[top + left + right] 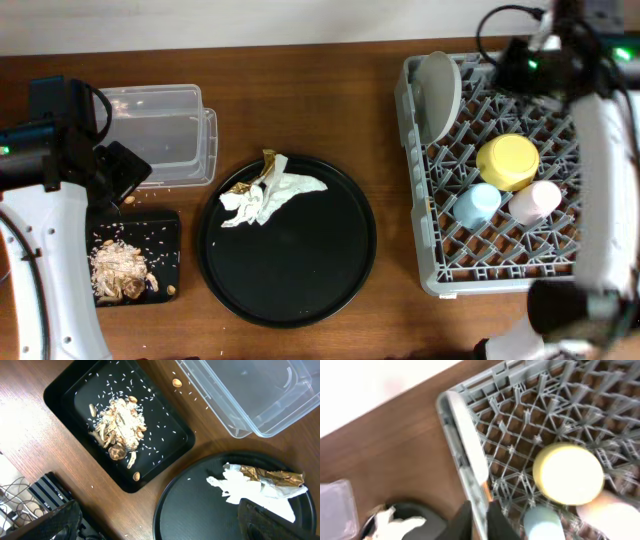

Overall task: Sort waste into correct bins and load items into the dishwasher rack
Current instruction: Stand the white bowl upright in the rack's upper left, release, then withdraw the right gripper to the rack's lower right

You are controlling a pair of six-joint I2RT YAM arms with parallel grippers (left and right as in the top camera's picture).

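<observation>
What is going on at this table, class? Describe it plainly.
Clearing up is under way. The grey plate, yellow bowl, blue cup and pink cup sit in the dishwasher rack. Food scraps lie in the shallow black tray. The napkins and wrapper lie on the round tray, not yet binned. The left gripper hangs open beside the clear tub; the right gripper, nearly shut, is by the plate.

The wooden table point(300, 90) carries a clear tub point(160, 135) near its far edge, a shallow black tray point(166, 228), a round black tray point(310, 265) and a grey rack point(421, 215).
</observation>
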